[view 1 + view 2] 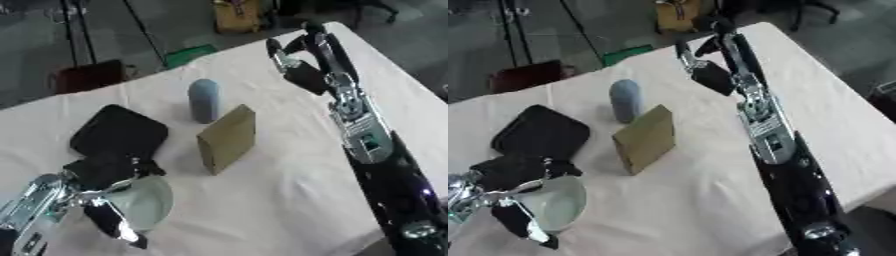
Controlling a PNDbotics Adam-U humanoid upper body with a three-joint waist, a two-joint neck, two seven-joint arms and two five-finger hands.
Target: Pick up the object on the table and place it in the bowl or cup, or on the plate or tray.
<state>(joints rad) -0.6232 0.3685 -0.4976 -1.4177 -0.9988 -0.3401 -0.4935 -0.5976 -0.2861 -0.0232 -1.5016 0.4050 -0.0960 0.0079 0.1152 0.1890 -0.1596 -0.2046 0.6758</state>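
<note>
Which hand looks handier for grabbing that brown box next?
Probably the right hand: it hangs open and empty over the table beyond the brown box. The left hand is open too, but with its fingers spread about the pale bowl.

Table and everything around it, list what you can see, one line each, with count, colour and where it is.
Table: one, white cloth, fills the view.
Box: one, tan, upright at centre.
Cylinder: one, grey-blue, upright just behind the box.
Plate: one, black, squarish, left of the box.
Bowl: one, pale, near left, by the left hand.
Left hand: black and silver, on the bowl's rim.
Right hand: black and silver, far right, holding nothing.
</note>
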